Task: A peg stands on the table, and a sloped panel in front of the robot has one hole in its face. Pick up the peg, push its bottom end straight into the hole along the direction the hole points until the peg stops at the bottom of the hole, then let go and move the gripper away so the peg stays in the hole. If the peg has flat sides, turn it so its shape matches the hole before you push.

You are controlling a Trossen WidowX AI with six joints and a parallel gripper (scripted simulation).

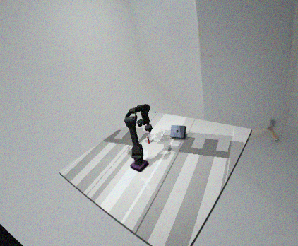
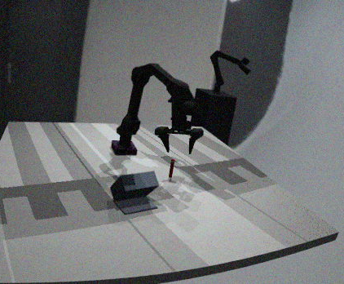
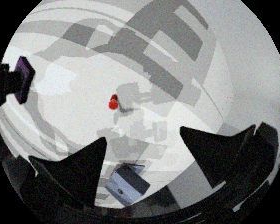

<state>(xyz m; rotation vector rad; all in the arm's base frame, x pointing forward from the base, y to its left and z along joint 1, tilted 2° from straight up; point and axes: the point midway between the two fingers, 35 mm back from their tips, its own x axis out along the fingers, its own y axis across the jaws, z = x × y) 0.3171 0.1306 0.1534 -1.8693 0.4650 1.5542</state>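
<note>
Panel [image 1: 175, 135] [image 2: 134, 190] [image 3: 135, 182] near upright red peg [image 1: 148, 140] [image 2: 171, 169] [image 3: 113, 104]

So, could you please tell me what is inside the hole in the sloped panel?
The hole in the sloped panel shows only as a dark spot; no peg stands in it. Its depth and bottom are hidden in that darkness.
</note>
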